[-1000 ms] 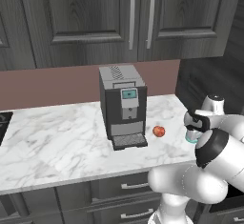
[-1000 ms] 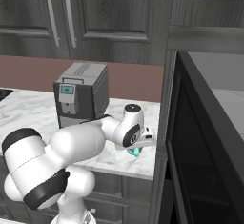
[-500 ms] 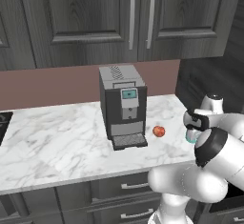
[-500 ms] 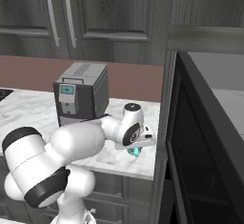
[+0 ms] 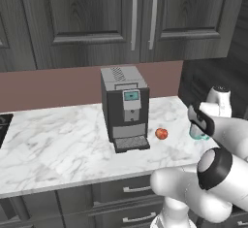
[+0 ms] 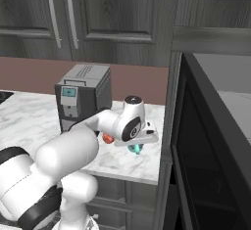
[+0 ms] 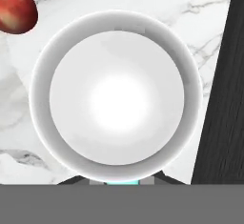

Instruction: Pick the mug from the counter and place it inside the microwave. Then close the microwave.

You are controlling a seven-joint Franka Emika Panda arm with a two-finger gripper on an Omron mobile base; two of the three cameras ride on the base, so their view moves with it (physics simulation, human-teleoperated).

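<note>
The teal mug (image 5: pixel 197 133) is at the right end of the white marble counter (image 5: pixel 58 144), under my hand. From the right it shows as a teal sliver (image 6: pixel 136 149) below the white wrist. My gripper (image 5: pixel 197 128) (image 6: pixel 137 144) points straight down onto it. The hand view looks into the mug's white inside (image 7: pixel 116 96), and a strip of teal wall sits between my gripper's (image 7: pixel 123 182) closed-in fingers at the bottom edge. I cannot tell whether the mug's base still touches the counter. The microwave (image 6: pixel 230 97) stands to the right with its dark glass door (image 6: pixel 196 150) swung open.
A small red-orange fruit (image 5: pixel 161 133) (image 6: pixel 106 139) (image 7: pixel 16 8) lies just left of the mug. The boxy grey coffee machine (image 5: pixel 123 108) (image 6: pixel 81 97) stands further left. A dark panel (image 7: pixel 224 99) runs close along the mug's right side.
My hand and the mug under it have moved up a little in both base views. The fingers have closed slightly further.
</note>
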